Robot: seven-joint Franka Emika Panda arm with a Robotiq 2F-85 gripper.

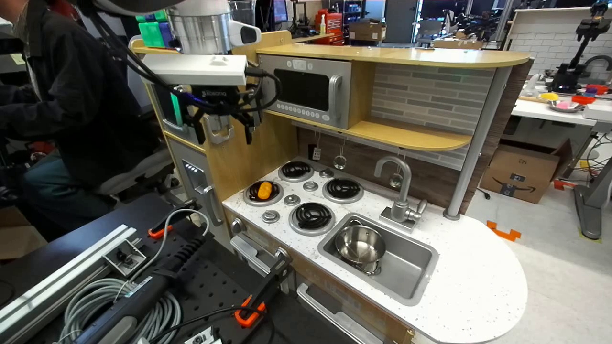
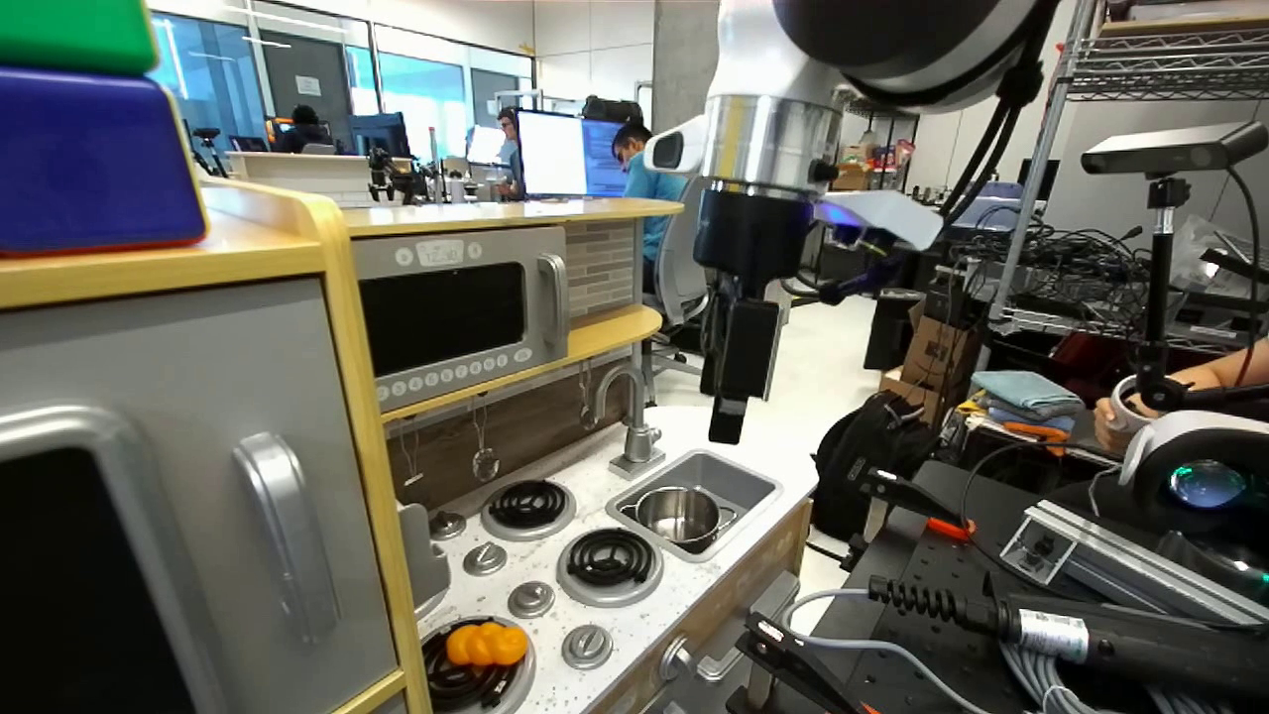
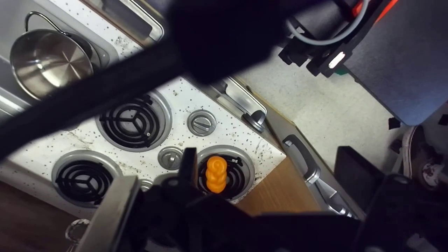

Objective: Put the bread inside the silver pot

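On a stove burner point(image 1: 252, 195) in an exterior view lies the bread point(image 1: 264, 190), with the gripper point(image 1: 224, 134) hanging higher, its jaws apart; in an exterior view the pot point(image 2: 679, 516) sits in the sink point(image 2: 744, 486); and in the wrist view the bread shows between the spread fingers point(image 3: 357, 182), well beyond them.

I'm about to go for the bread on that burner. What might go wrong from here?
The bread is rounded and lumpy, so it might roll or slip as the pincer closes. The cabinet stands right beside that burner, so the open pincer could bump it coming down. The pot sits down in the sink near the faucet, which the pincer may clip on the way in.
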